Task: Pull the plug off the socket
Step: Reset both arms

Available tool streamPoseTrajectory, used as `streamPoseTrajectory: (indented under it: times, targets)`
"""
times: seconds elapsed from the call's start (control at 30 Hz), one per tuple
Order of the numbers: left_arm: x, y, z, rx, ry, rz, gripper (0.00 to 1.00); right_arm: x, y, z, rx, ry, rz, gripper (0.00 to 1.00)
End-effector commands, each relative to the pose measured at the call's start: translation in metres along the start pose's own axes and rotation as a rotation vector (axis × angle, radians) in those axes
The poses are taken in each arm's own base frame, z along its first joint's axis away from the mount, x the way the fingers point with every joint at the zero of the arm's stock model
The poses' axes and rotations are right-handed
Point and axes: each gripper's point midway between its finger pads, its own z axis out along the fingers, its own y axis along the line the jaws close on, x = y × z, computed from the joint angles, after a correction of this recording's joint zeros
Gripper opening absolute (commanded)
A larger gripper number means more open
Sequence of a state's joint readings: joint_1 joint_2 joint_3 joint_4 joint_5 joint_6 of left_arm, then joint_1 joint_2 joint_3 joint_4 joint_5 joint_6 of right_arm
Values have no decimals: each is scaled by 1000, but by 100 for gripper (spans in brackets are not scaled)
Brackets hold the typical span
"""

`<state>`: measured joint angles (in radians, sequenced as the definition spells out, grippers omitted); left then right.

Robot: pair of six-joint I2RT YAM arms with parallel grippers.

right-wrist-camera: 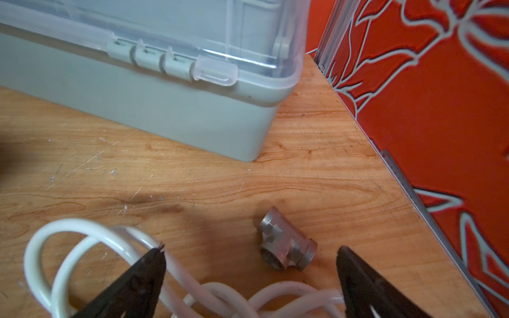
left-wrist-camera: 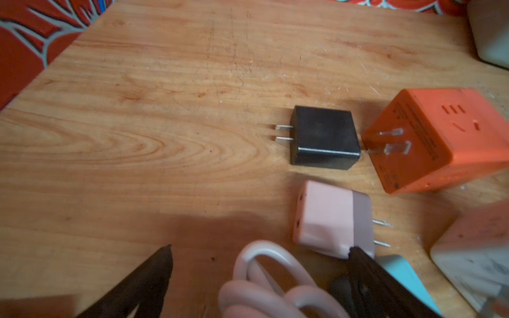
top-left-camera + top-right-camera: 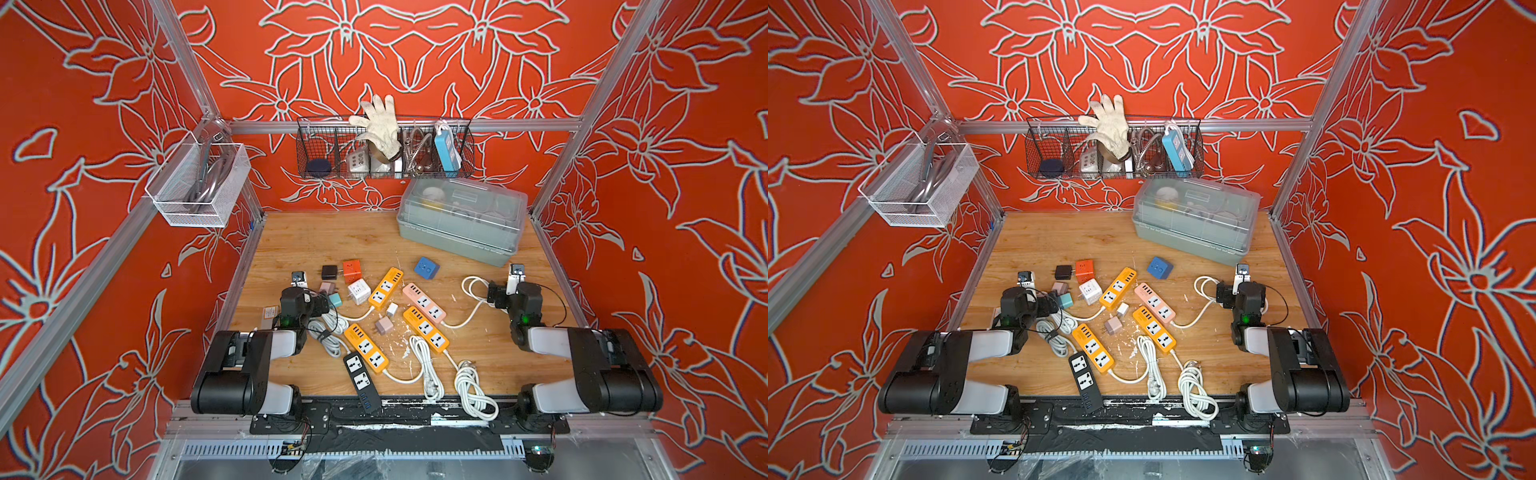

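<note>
Several loose plugs are lying at nine o'clock on the table (image 3: 332, 237), a pink plug (image 2: 330, 220) and a black plug (image 2: 323, 137) among them; we are not making out any seated in a socket. Our left pincer (image 2: 261, 249) is hanging released just beside the pink one, our right pincer (image 1: 251, 247) released at three o'clock over a white cable (image 1: 82, 228).

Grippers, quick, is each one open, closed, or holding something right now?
Left gripper: open, holding nothing.
Right gripper: open, holding nothing.
</note>
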<state>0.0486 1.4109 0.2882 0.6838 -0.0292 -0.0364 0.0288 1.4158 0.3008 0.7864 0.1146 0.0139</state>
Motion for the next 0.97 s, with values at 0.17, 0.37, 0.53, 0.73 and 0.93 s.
streamPoseTrajectory:
  times: [0.17, 0.37, 0.53, 0.73, 0.93]
  targets:
    - [-33, -7, -1, 23, -112, 10, 98, -15, -2, -2, 17, -51, 3, 100]
    - [-32, -7, -1, 19, -110, 13, 98, -10, -25, -33, 123, -192, 88, 100]
    - [-33, -7, -1, 19, -112, 13, 98, -10, -25, -33, 123, -194, 86, 100]
    - [-33, -7, -1, 20, -111, 13, 98, -9, -25, -33, 123, -191, 84, 100]
    - [-33, -7, 0, 20, -112, 13, 98, -9, -25, -29, 133, -170, 79, 100]
